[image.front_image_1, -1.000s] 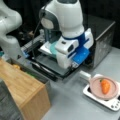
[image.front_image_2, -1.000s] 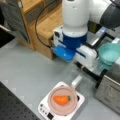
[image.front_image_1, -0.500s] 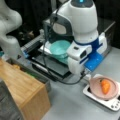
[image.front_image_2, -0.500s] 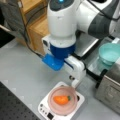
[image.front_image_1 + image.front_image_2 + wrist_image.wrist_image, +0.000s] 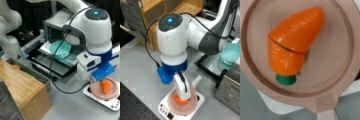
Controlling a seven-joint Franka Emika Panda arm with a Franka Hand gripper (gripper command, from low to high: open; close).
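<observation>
Wrist view | pincer [image 5: 182,96] moved over carrot [image 5: 293,41] | grip state: cannot tell

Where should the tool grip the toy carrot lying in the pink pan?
Probably across the thick orange body near the seam, coming straight down. The carrot lies flat in the pan, green stub toward the wrist view's bottom; its tip tapers, so the wider middle likely holds better.

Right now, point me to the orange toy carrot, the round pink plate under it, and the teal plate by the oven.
orange toy carrot [image 5: 293,42]: wrist view, middle of its body.
round pink plate [image 5: 337,62]: wrist view, bare inner surface right of the carrot.
teal plate [image 5: 60,47]: a front view, centre of the disc.
</observation>
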